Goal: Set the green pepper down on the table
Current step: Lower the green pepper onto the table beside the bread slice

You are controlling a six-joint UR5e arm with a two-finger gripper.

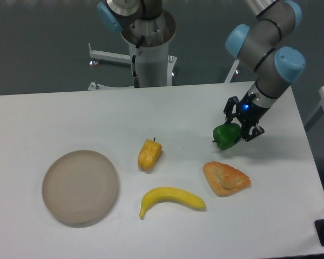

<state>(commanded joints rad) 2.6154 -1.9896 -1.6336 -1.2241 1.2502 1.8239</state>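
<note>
The gripper [238, 127] was closed on the green pepper [226, 136], its dark fingers set either side of the pepper's upper part. The pepper was toward the right edge of the table [54, 118], roughly midway between the far and near edges; whether it touched the surface or hung just above could not be told. A blue light showed on the gripper body.

A pastry [225, 178] lay just nearer the front edge than the pepper, apart from it. A banana [171, 198] lay near the front edge around the middle. A yellow-orange pepper [149, 154] sat near the table's centre. A round beige plate [80, 186] lay toward the front left corner.

No brand, label or writing could be read on any item.
</note>
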